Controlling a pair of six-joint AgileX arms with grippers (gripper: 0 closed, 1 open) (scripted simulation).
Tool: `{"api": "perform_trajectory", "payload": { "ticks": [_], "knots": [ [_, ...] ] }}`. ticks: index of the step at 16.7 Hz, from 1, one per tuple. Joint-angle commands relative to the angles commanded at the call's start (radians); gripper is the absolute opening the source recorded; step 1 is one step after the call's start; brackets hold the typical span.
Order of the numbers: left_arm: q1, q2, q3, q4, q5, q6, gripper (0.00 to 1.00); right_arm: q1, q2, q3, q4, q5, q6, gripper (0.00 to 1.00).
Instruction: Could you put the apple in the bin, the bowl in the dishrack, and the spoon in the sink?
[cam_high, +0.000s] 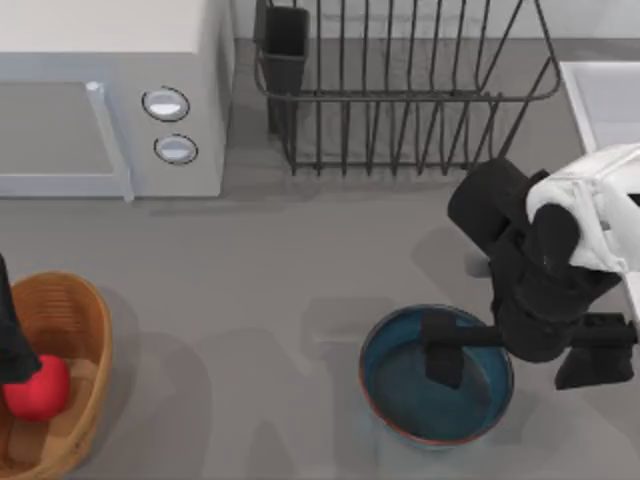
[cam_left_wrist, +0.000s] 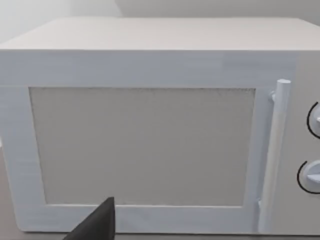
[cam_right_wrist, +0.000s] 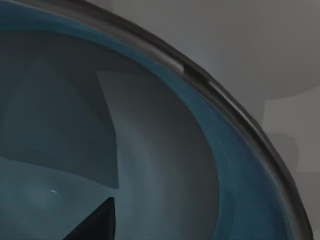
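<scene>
— Two jaws straddle the right rim of the bowl (cam_high: 437, 375): on the right gripper (cam_high: 517, 352) one finger hangs inside the basin and the other outside, spread wide and not closed on anything.

— And the bowl itself?

— It sits on the desk (cam_high: 260, 300) near the front, right of centre, with the dishrack (cam_high: 400, 95) well behind it. The right wrist view looks straight down onto its teal inside.

— How will it handle?

— I'd judge it stiff, glazed and slick, fairly heavy for a rim pinch and breakable if dropped. Taking the wall just below the rim, squarely, seems the safest hold.

— What about the left arm?

— The left gripper (cam_high: 12, 345) hangs over the bin (cam_high: 75, 310) at the desk's left edge, by the apple (cam_high: 38, 388) lying inside it; I cannot tell how its jaws stand. Its wrist camera faces the microwave (cam_left_wrist: 150, 140).
</scene>
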Motion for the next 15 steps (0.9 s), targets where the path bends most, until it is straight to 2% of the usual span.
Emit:
{"api": "perform_trajectory", "payload": {
  "ticks": [2,15],
  "knots": [
    [0.0,0.0,0.0,0.0,0.0,0.0,1.0,0.0,0.0,0.0,0.0,0.0,0.0,1.0],
    [0.0,0.0,0.0,0.0,0.0,0.0,1.0,0.0,0.0,0.0,0.0,0.0,0.0,0.02]
  ]
}}
